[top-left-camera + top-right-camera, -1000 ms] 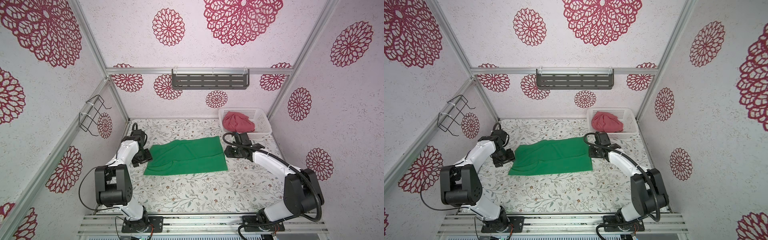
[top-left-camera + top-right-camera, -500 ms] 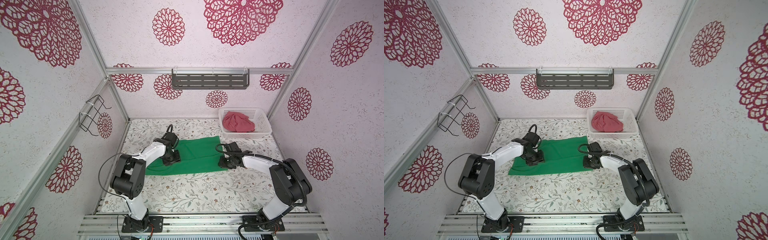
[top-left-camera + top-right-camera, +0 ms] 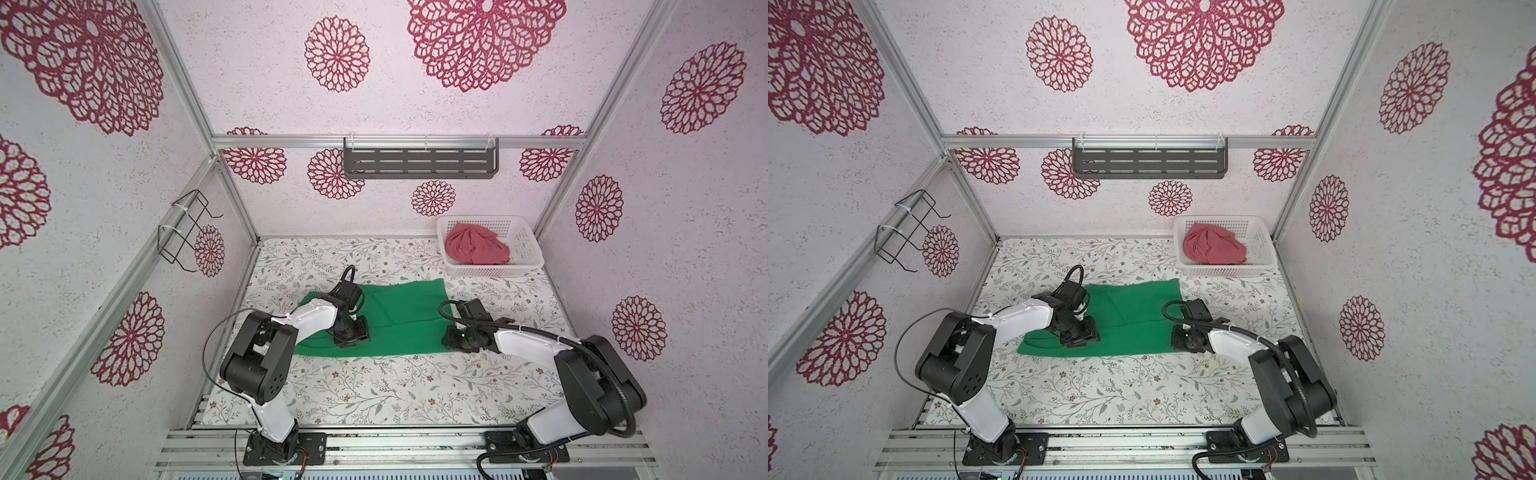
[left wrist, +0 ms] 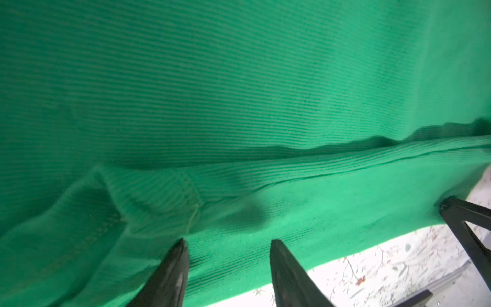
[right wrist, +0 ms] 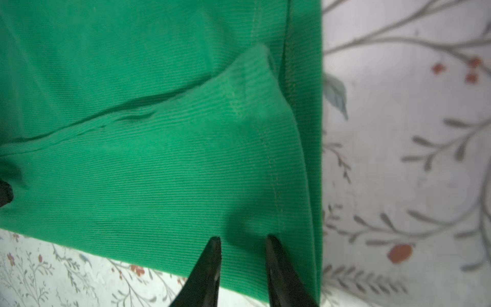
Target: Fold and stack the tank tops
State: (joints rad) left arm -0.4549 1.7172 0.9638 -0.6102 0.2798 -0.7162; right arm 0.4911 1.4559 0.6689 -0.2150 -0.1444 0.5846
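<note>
The green tank top (image 3: 399,316) (image 3: 1133,320) lies spread flat on the floral table, with a lengthwise fold ridge (image 4: 292,164) running across it. My left gripper (image 3: 353,337) (image 3: 1081,336) is low over its left front part. In the left wrist view its fingers (image 4: 228,242) stand apart over the cloth near the front edge. My right gripper (image 3: 449,340) (image 3: 1179,338) is at the cloth's right front corner, and its fingers (image 5: 243,238) are narrowly apart on the stitched hem. The pinkish-red tank top (image 3: 476,249) (image 3: 1212,249) lies bunched in the basket.
The white perforated basket (image 3: 490,271) (image 3: 1225,272) stands at the back right corner of the table. A grey slotted shelf (image 3: 419,164) hangs on the back wall and a black wire rack (image 3: 187,232) on the left wall.
The left gripper moved right from the cloth's left edge onto the cloth and narrowed somewhat. The right gripper came forward from the back right corner to the front right corner.
</note>
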